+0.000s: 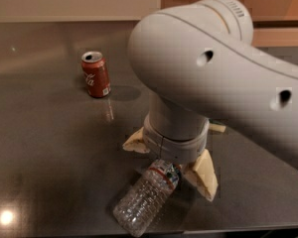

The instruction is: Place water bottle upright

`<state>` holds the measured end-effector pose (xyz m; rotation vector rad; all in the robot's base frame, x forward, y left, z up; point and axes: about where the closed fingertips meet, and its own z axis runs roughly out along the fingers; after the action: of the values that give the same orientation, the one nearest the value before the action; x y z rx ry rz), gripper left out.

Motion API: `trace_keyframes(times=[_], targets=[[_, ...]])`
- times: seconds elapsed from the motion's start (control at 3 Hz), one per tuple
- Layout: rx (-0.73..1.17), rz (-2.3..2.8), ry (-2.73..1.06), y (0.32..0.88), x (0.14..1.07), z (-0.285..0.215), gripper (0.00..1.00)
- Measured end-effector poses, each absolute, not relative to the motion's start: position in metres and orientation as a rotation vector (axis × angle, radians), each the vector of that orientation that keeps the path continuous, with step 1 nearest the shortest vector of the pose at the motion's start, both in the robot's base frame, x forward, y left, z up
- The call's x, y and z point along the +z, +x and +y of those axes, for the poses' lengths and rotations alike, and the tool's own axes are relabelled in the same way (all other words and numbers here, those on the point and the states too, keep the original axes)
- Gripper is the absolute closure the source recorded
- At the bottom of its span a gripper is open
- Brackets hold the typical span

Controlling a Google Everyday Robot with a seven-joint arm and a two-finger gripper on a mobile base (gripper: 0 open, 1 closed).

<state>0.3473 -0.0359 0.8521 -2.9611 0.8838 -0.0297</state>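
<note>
The water bottle (144, 200), clear ribbed plastic with a red, white and green label band, lies on its side near the front edge of the dark table (44, 152). Its base points to the front left and its neck to the back right. My gripper (171, 161) hangs straight down over the neck end. It is open, with one tan finger (135, 143) to the left of the neck and the other (204, 176) to the right. The bottle's cap is hidden under the wrist.
A red soda can (96, 74) stands upright at the back left, well apart from the bottle. My large white arm (213, 68) covers the right half of the view. The table's front edge (228, 228) runs just below the bottle.
</note>
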Motion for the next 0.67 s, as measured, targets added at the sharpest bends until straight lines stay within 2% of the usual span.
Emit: trace_keyframes(times=[0.33,0.67], targets=[[-0.04,0.882,-2.993,0.3528,0.8397,-0.035,0.17],[-0.056,0.89,-3.005,0.3586,0.8359,-0.0336,0.41]])
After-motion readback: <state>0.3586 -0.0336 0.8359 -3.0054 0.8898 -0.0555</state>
